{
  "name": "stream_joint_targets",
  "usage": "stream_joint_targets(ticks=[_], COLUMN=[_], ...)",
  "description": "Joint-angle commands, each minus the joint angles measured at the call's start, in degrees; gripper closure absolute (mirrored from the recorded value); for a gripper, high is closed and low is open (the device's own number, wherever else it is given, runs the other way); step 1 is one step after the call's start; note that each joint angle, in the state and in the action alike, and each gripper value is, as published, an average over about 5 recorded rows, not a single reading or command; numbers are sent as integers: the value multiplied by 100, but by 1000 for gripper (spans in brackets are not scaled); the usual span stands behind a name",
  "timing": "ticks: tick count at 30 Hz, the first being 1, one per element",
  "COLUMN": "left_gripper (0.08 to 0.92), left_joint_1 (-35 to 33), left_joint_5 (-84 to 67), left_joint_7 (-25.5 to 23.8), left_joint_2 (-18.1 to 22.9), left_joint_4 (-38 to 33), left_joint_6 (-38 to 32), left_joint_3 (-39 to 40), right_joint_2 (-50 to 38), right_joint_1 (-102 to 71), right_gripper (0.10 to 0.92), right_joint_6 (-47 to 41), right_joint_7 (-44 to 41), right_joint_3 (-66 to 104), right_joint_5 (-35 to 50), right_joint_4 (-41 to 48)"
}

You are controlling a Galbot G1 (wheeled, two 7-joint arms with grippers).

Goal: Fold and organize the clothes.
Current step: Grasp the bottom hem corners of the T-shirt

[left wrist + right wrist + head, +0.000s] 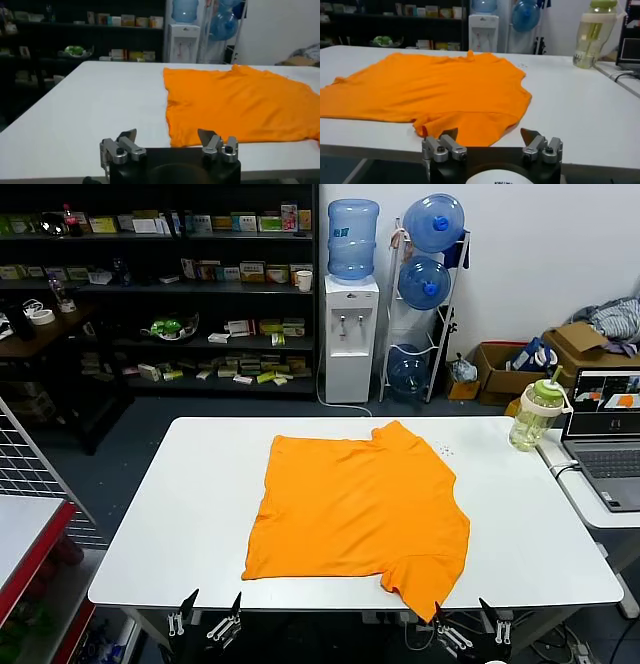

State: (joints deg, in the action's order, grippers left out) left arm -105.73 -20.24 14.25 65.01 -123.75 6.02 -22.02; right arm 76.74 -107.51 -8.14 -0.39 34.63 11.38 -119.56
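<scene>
A white table (pixel 200 514) is being seen in the head view, and the places below are given relative to it. The orange T-shirt (pixel 355 509) is being kept spread flat on the middle of the table, a little toward the table's right half. One sleeve (pixel 425 579) is being let hang over the near edge of the table. The collar side is being turned to the right edge.

A bottle (pixel 538 415) with a green lid is being kept upright at the far right corner of the table. A laptop (pixel 608 439) is being shown open just beyond the right edge of the table.

The left gripper (pixel 205 616) is being held just below the near edge of the table, left of the shirt, with its fingers (pixel 125 142) apart. The right gripper (pixel 467 622) is being held below the same edge, beside the hanging sleeve, also with fingers (pixel 536 142) apart. Nothing is being gripped by either.
</scene>
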Motion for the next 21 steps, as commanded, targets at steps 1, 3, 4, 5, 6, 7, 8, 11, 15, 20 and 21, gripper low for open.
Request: stream_joint_targets(ticks=[1, 3, 4, 5, 6, 7, 8, 11, 15, 20, 21], left_gripper=[177, 177, 177, 177, 177, 177, 177, 177, 177, 177, 177], left_joint_1=[34, 130, 218, 317, 449, 598, 740, 1158, 1524, 1718, 1742], left_joint_5=[-42, -95, -134, -179, -227, -263, -292, -340, -366, -352, -347], left_joint_7=[9, 24, 35, 41, 48, 41, 21, -18, -27, -79, -84], left_joint_2=[-5, 7, 21, 39, 63, 88, 106, 134, 124, 109, 111], left_joint_4=[-13, 22, 60, 115, 192, 286, 395, 789, 1209, 1470, 1501], left_joint_6=[21, 15, 17, 40, 84, 143, 204, 338, 389, 402, 403], left_joint_3=[13, 33, 47, 63, 82, 109, 142, 292, 480, 610, 631], right_joint_2=[2, 7, 10, 12, 12, 4, -5, -33, 2, 62, 63], right_joint_1=[2, 41, 84, 142, 210, 314, 415, 785, 1079, 1123, 1116], right_gripper=[203, 203, 203, 203, 203, 203, 203, 203, 203, 203, 203], right_joint_6=[47, 86, 118, 144, 151, 135, 112, -49, -194, -234, -227], right_joint_7=[77, 140, 173, 206, 236, 262, 286, 382, 481, 531, 526], right_joint_3=[-23, -46, -58, -71, -85, -105, -126, -237, -392, -450, -453], right_joint_5=[-70, -102, -106, -88, -60, -24, 8, 19, -94, -164, -165], right_joint_4=[0, 30, 57, 97, 144, 221, 295, 600, 878, 1011, 1019])
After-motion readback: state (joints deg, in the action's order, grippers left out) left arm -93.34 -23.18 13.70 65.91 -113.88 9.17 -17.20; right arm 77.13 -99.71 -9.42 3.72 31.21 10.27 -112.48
